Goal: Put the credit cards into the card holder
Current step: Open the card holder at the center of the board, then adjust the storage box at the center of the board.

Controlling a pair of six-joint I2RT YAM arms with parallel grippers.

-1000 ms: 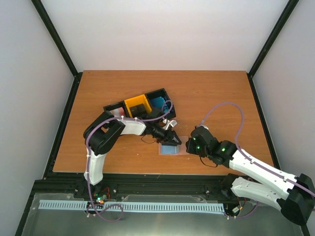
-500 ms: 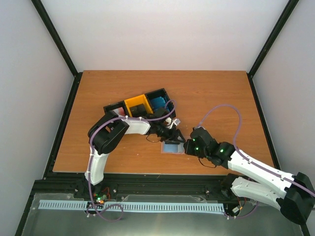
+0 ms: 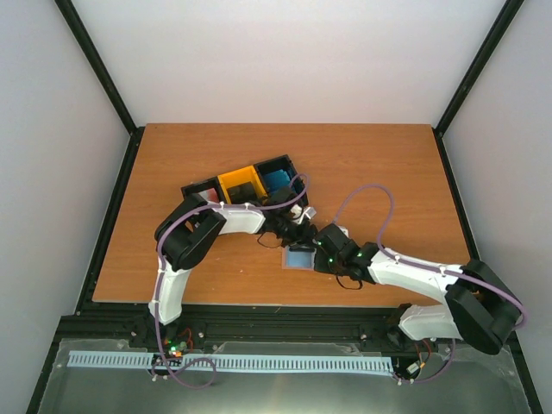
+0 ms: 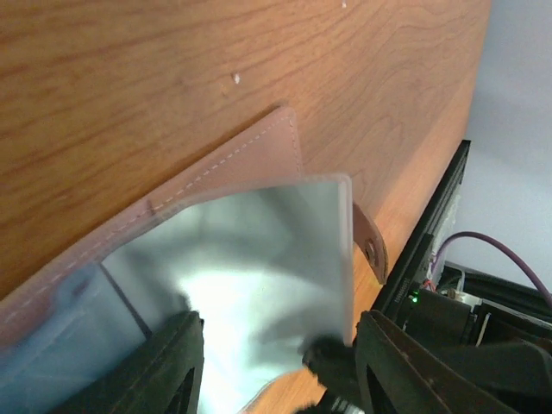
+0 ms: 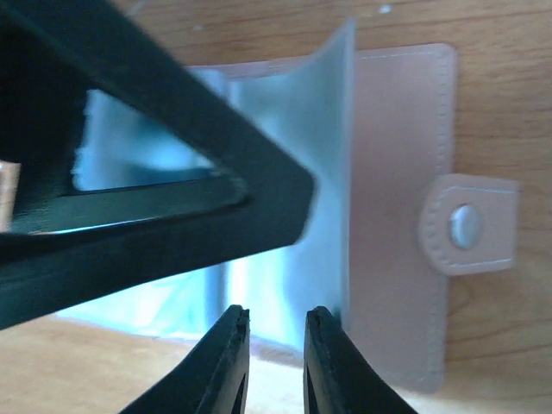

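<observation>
Card holder (image 5: 397,172) lies unfolded near the table's (image 3: 362,164) front edge. The left gripper (image 4: 276,341) is spread wide over its clear pocket (image 4: 259,250), the right gripper (image 5: 274,317) narrowly parted at the pocket's edge.

Pinkish-tan card holder (image 5: 401,172) lies open, translucent pocket (image 5: 293,129) raised.
</observation>
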